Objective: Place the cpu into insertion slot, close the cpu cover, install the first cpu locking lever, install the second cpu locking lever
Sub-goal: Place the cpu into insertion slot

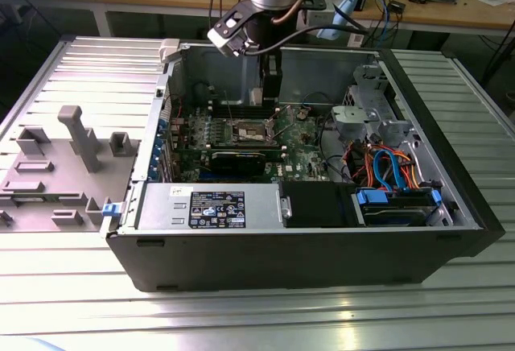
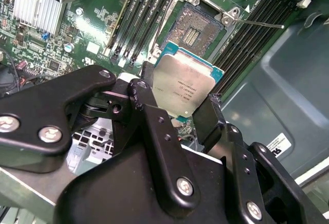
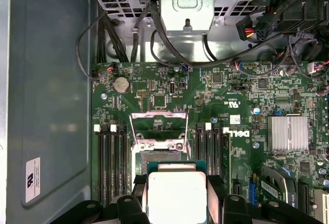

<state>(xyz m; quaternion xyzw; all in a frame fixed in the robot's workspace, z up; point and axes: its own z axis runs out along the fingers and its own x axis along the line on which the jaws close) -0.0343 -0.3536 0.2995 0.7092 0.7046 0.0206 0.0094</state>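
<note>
The claw (image 2: 179,99) clamps the cpu (image 2: 186,85) by its edges between 2 black fingers (image 2: 208,116). The cpu hangs tilted just above the open slot (image 2: 198,29) on the green motherboard (image 2: 97,23), not seated. In the first wrist view, the cover (image 3: 157,114) stands raised beyond the slot, inside an open computer case (image 1: 282,246).

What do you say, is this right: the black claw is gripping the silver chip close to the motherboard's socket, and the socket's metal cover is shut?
Not quite: the cpu cover is open, not shut. In the first wrist view it stands raised off the insertion slot, whose contact field lies bare. The rest holds: the gripper grips the cpu close to that slot.
</note>
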